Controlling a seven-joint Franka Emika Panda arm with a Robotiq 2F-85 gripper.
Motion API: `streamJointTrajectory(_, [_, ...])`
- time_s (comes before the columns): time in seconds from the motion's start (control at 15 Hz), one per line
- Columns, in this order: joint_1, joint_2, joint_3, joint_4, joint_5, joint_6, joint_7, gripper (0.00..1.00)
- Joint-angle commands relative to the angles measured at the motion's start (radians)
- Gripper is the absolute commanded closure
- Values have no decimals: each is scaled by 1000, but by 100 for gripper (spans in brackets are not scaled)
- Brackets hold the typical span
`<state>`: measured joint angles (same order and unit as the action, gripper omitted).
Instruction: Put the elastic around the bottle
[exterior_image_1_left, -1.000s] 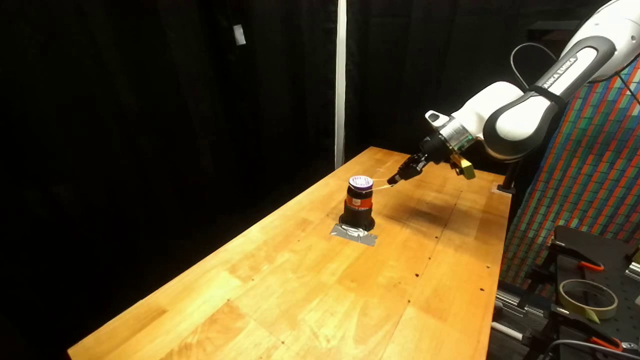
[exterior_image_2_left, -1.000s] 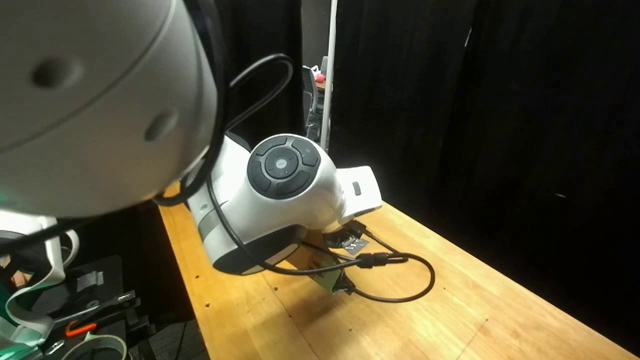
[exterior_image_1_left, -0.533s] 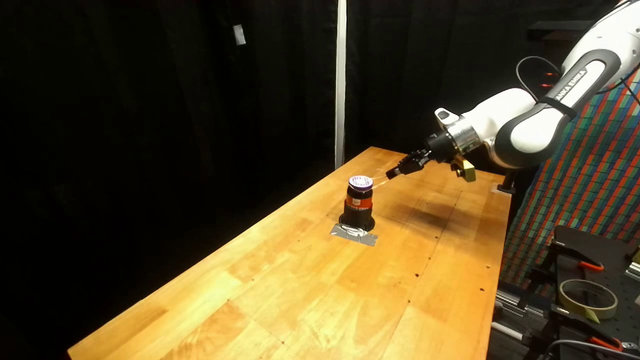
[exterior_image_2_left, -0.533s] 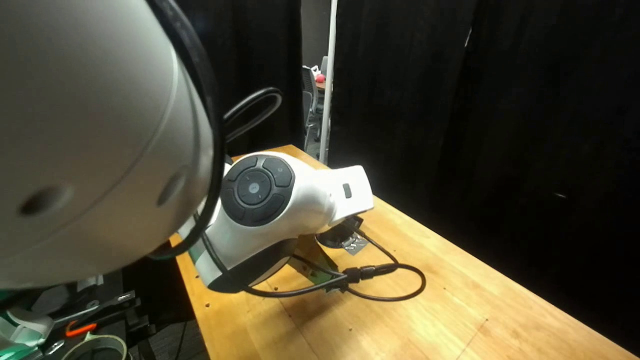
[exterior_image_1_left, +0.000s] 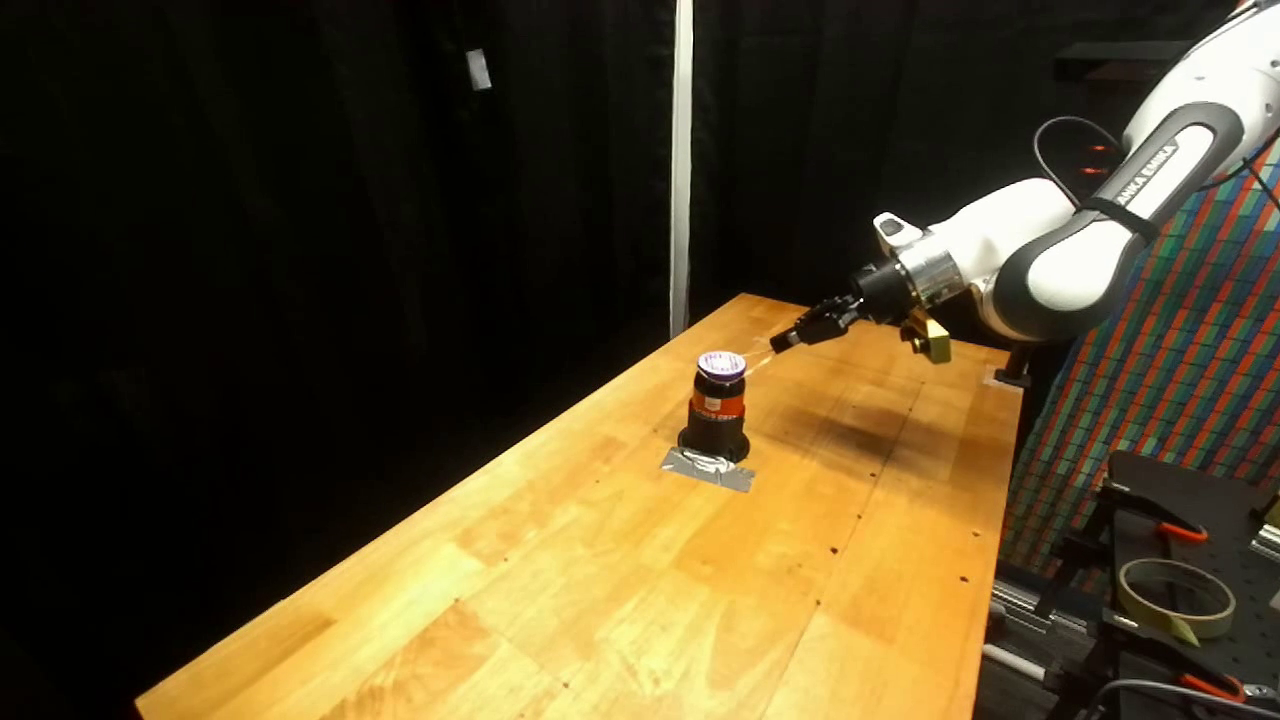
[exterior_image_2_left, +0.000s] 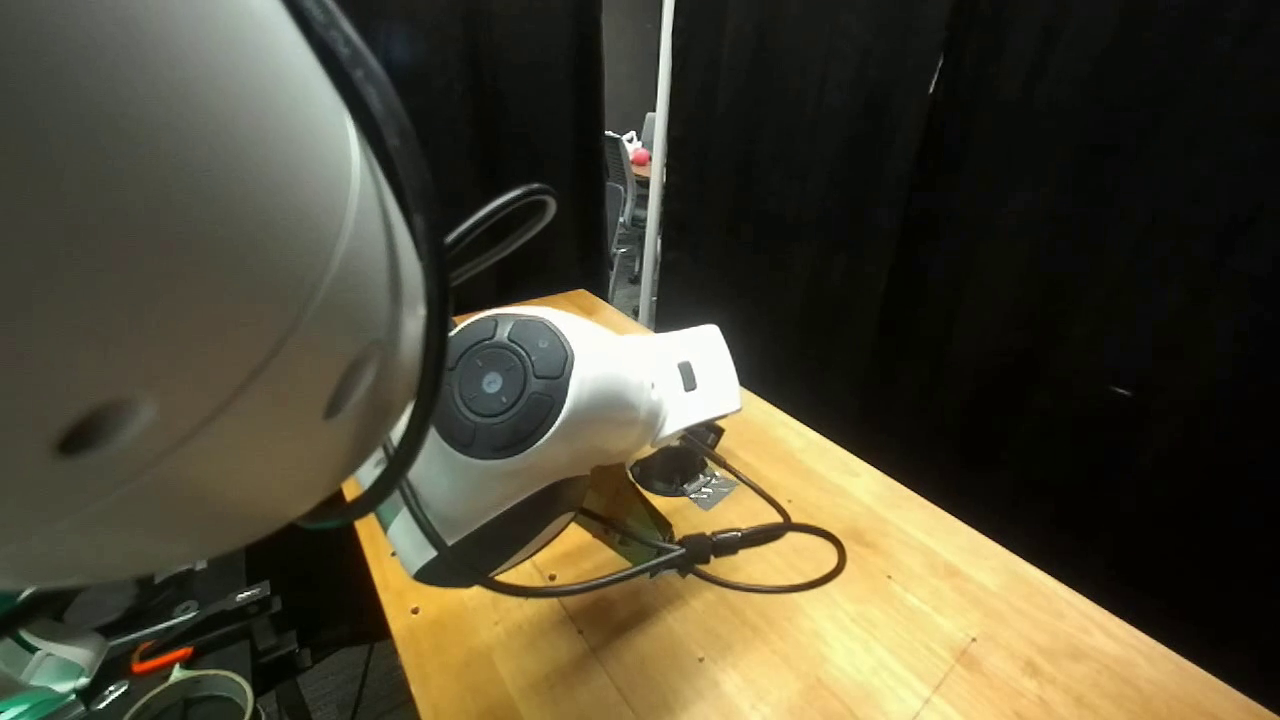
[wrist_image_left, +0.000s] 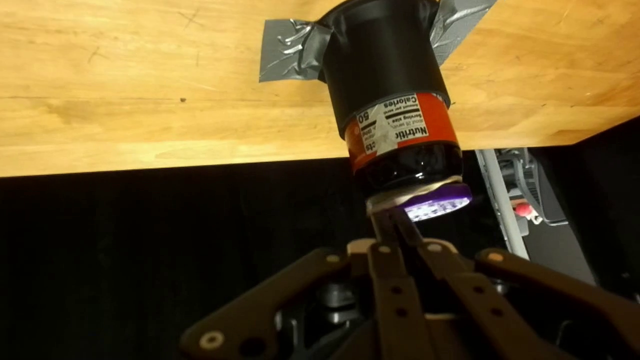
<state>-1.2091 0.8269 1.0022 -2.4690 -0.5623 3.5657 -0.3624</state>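
Right of centre in the wrist view, the claw (wrist_image_left: 392, 215), pinched narrow, grips a pale elastic (wrist_image_left: 405, 194) that seems looped about the top of the purple-lidded bottle (wrist_image_left: 411, 156), the far side hidden; near mid-frame in an exterior view, the bottle stands upright in a black holder (exterior_image_1_left: 715, 436) on the wooden bench (exterior_image_1_left: 640, 570)

In an exterior view, the bottle (exterior_image_1_left: 719, 404) stands in a holder (exterior_image_1_left: 714, 433) on the desk (exterior_image_1_left: 620, 560), fingers (exterior_image_1_left: 785, 342) at the bottle's two o'clock, elastic (exterior_image_1_left: 761, 365) between them.
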Motion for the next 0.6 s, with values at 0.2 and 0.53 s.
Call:
streamJointTrajectory(0.2, [-40, 49, 17, -22, -61, 130, -8, 82])
streamJointTrajectory(0.53, [-10, 3, 12, -6, -21, 23, 21, 59])
